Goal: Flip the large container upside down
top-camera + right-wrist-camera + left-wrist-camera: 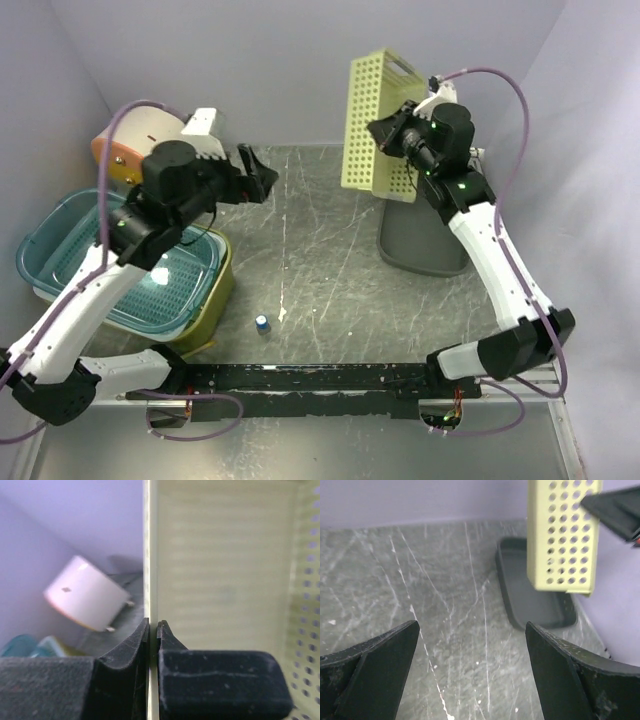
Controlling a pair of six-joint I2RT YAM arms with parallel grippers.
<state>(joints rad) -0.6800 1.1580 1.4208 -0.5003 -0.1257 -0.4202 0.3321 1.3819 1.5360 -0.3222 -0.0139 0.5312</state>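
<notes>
Yellow plastic container (365, 120), perforated, tilted on edge

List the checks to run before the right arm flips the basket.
1. Grip: right gripper shut on basket wall, ok.
2. Lift: basket held up on edge, ok.
3. Other arm: left gripper open, apart from basket, ok.
4. Contents: inside of basket only partly shown, cannot tell.
5. Drop spot: grey tray lies below the basket, not ok.
</notes>
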